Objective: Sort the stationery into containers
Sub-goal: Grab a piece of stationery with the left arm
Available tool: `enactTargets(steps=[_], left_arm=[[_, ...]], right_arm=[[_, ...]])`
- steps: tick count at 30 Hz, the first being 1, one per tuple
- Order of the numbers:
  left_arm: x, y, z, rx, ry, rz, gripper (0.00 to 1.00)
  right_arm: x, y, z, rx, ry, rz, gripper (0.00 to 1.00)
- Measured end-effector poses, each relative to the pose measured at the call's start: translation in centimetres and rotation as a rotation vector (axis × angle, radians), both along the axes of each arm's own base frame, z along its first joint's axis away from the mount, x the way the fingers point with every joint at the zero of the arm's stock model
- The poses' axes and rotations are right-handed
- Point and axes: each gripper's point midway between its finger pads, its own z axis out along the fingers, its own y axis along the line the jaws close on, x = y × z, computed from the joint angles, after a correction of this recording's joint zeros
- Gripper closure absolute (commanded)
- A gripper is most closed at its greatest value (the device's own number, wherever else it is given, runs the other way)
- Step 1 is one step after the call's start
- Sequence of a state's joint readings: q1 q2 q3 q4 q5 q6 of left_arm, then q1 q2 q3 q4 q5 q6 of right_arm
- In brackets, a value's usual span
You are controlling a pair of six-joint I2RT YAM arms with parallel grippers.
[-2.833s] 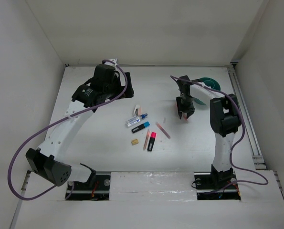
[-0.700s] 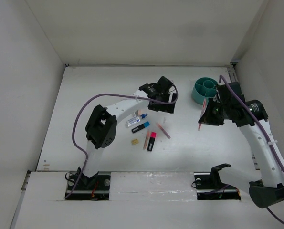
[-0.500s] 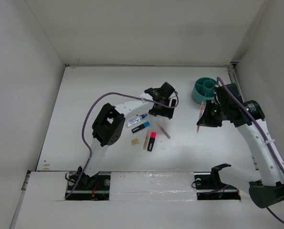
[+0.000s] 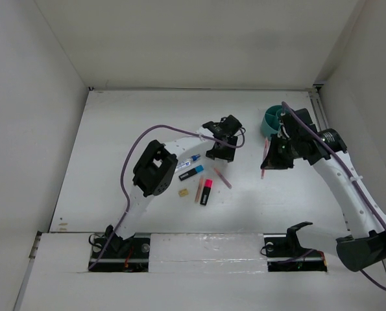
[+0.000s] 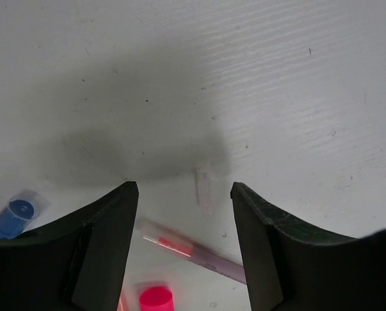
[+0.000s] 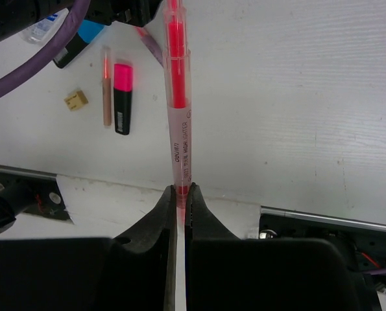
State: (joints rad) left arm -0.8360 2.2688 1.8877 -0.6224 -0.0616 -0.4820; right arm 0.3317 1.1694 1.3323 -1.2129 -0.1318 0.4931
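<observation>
The right fingers (image 6: 147, 265) are clenched on a pink pen (image 6: 178, 110) that juts straight out past their tips. The teal cup (image 4: 269, 122) is close by on their far side. Dropping it in is the step in hand, and it likely calls for swinging the pen over a compartment. The left fingers (image 5: 105, 246) are spread and hold nothing. A second pen (image 5: 191, 251) lies on the bench (image 5: 244, 78) between their tips.

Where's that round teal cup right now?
In the top view the teal cup stands at the far right of the table, partly hidden behind the right arm. The right gripper holds a pink pen just nearer than it.
</observation>
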Motion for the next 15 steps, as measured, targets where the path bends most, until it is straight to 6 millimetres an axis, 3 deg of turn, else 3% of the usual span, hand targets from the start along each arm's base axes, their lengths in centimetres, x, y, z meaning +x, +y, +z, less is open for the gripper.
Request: enactTargets(steps=[9, 15], left_arm=[[0.51, 0.67, -0.94, 0.050, -0.005, 0.043, 0.46], [0.64, 0.98, -1.05, 0.086, -0.010, 0.062, 0.53]], right_arm=[[0.67, 0.29, -0.14, -0.006, 0.000, 0.013, 1.00], [0.93, 0.42, -0.33, -0.008, 0.003, 0.025, 1.00]])
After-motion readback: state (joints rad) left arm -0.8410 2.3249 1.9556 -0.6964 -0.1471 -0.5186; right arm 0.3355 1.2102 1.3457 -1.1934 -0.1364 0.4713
